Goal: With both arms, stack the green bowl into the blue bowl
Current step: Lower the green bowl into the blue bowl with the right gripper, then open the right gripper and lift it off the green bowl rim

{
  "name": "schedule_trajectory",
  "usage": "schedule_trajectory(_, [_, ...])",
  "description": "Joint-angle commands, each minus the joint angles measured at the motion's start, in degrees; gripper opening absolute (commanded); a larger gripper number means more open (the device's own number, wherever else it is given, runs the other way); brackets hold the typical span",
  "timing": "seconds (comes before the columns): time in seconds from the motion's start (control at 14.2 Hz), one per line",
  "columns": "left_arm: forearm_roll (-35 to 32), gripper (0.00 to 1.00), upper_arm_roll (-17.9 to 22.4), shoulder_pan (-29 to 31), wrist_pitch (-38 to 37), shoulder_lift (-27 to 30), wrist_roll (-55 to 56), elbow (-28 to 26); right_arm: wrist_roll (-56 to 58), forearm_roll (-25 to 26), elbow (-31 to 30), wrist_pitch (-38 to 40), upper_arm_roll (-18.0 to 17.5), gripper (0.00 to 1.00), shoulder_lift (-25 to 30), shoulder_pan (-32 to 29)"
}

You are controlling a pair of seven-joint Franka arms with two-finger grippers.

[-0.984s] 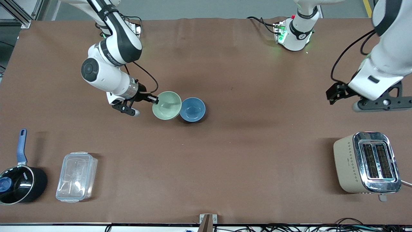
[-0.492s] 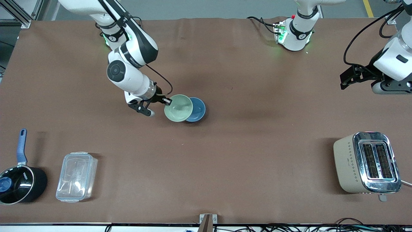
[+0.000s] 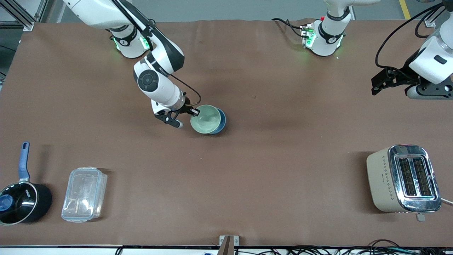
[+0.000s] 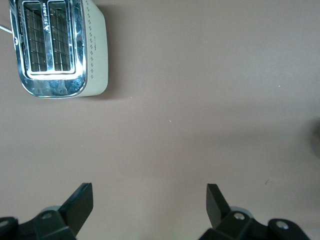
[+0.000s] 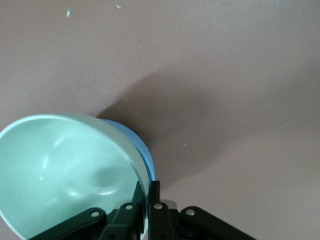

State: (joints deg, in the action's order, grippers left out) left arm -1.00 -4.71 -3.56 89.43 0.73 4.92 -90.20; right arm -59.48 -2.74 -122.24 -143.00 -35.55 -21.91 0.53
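green bowl (image 3: pixel 206 119) over blue bowl (image 3: pixel 222 122)

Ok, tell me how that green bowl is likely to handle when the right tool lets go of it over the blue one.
The green bowl probably holds its shape: pinched at the rim by the right tool, it shows no bending. Its smooth surface may slide, so it could settle into the blue bowl. It hangs tilted and off-centre, so it might rock.

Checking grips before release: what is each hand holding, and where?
Right hand pinches the green bowl by its rim, over the blue bowl. Left hand is open, holding nothing.
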Motion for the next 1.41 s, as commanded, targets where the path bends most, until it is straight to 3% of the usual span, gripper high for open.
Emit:
schedule_trajectory(0.0, [0.9,1.0,-0.1,-0.1,0.4,1.8,-0.3,-1.7,-2.4,2.0,0.9,-0.1,-1.1,0.0,-0.8,0.6])
schedule_trajectory(0.63, [0.7,1.0,0.1,0.0,0.3,1.9,-0.8,-1.1,-2.3,2.5,0.9,-2.7,-1.3,0.02,-3.3,0.8])
schedule_trajectory(0.77, [0.7,1.0,0.4,0.0,0.3,2.0,-1.8,-1.1,-2.3,3.2,0.9,-2.7,-1.2,0.07,-3.5,0.8])
schedule_trajectory(0.84, [0.7,1.0,0.4,0.0,0.3,1.9,-1.8,-1.1,-2.3,3.2,0.9,-2.7,-1.2,0.15,-3.6,0.8])
schedule_trajectory(0.91, [0.7,1.0,0.3,0.0,0.4,1.8,-1.8,-1.1,-2.2,3.3,0.9,-2.6,-1.2,0.38,-3.5,0.8])
schedule_trajectory(0.98, [0.5,1.0,0.3,-0.1,0.4,1.6,-1.8,-1.1,-2.1,3.9,0.9,-2.5,-1.2,0.69,-3.1,0.5])
schedule_trajectory(1.05, [0.3,1.0,0.2,-0.1,0.4,1.6,-1.8,-1.1,-2.0,4.7,1.0,-1.9,-1.2,0.84,-2.9,0.2])
schedule_trajectory(1.2, [0.2,1.0,0.2,-0.1,0.3,1.0,-1.8,-1.0,-1.4,4.9,1.0,-0.5,-1.1,1.0,-0.3,-0.8])
schedule_trajectory(1.34, [-0.7,1.0,0.0,-0.7,0.4,0.6,-1.6,-0.3,0.7,5.1,2.3,5.1,-0.5,1.0,3.5,-1.7])
